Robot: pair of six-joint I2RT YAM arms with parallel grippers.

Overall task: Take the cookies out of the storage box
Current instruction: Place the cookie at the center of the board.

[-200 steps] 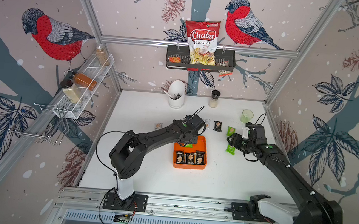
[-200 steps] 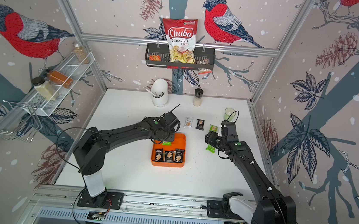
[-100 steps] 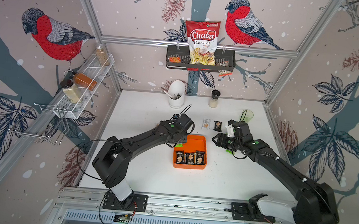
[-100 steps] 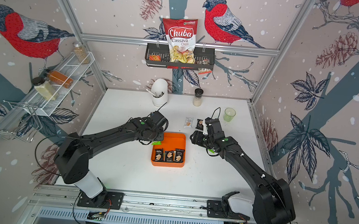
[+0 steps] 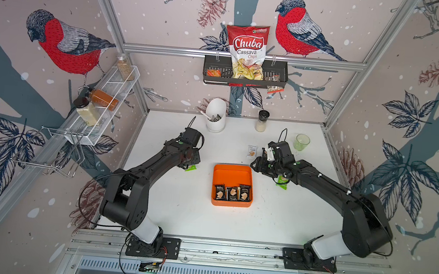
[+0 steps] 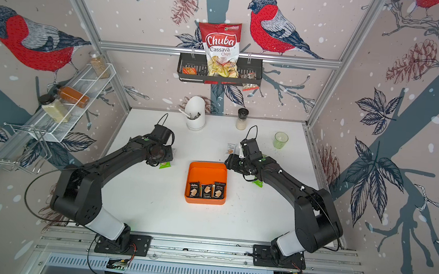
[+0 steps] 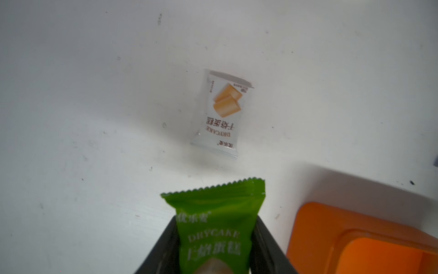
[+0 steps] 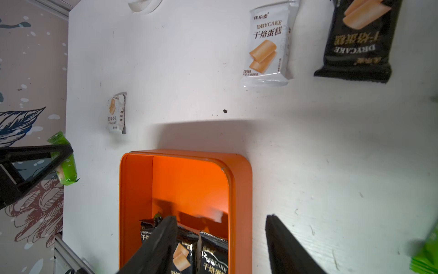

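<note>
The left fingers [image 7: 264, 246] are pinched on a green packet [image 7: 214, 227], holding it clear of the box [image 5: 233, 172] and above the surface. A white packet [image 7: 221, 113] lies flat just ahead of their tips.

The right fingers [image 8: 288, 249] stand wide apart and empty. One is above the three black packets [image 8: 213, 251] left in the box and the other is outside its wall. The three lie side by side, touching, against the wall nearest the arm bases.

These cookies are probably very light, in thin, slick, crinkly film around a brittle biscuit, so a gentle squeeze should do. With no gap between neighbours, the best hold looks like the crimped seam facing the bare box floor, or across an outer packet's short width.

Beyond the right fingertips lie a white packet [image 8: 267, 45] and a black packet [image 8: 358, 40], the latter cut off by the frame. Another green packet [image 5: 282, 181] is partly covered by the right arm.

The left fingers' contact on the held packet runs off the wrist view. One right finger hides part of a black packet. How high those fingers are above the box cannot be told.
</note>
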